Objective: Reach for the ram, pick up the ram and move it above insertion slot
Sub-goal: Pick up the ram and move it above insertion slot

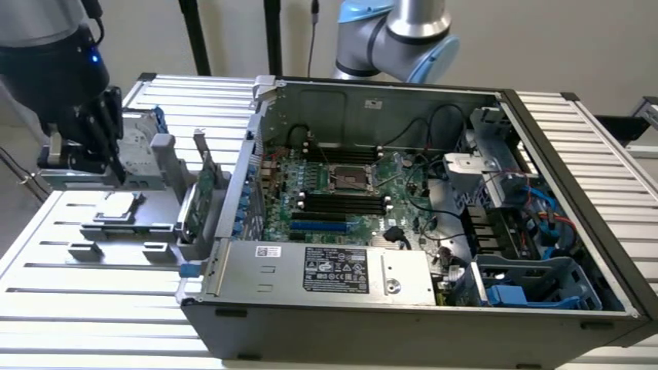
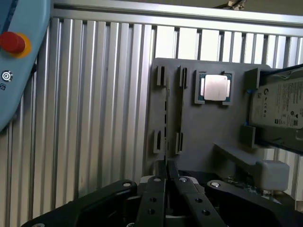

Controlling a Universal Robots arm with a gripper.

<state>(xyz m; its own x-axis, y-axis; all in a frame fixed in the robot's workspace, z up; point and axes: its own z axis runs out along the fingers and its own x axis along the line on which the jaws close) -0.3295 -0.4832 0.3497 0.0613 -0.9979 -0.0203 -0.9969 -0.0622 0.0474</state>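
The gripper (image 2: 165, 166) is clamped on the edge-on ram (image 2: 165, 124); fingers together.

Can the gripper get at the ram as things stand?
Probably yes: the gripper sits right at the end of the ram, held in its fingers above the grey holder, with nothing between them.

Hard drive (image 2: 279, 111) and computer case (image 1: 411, 231) are next to the holder (image 2: 208, 127).

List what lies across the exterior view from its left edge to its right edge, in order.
Hand over the grey holder tray → upright green card with metal bracket → power supply with label → motherboard CPU socket → blue drive cage → computer case's right wall.
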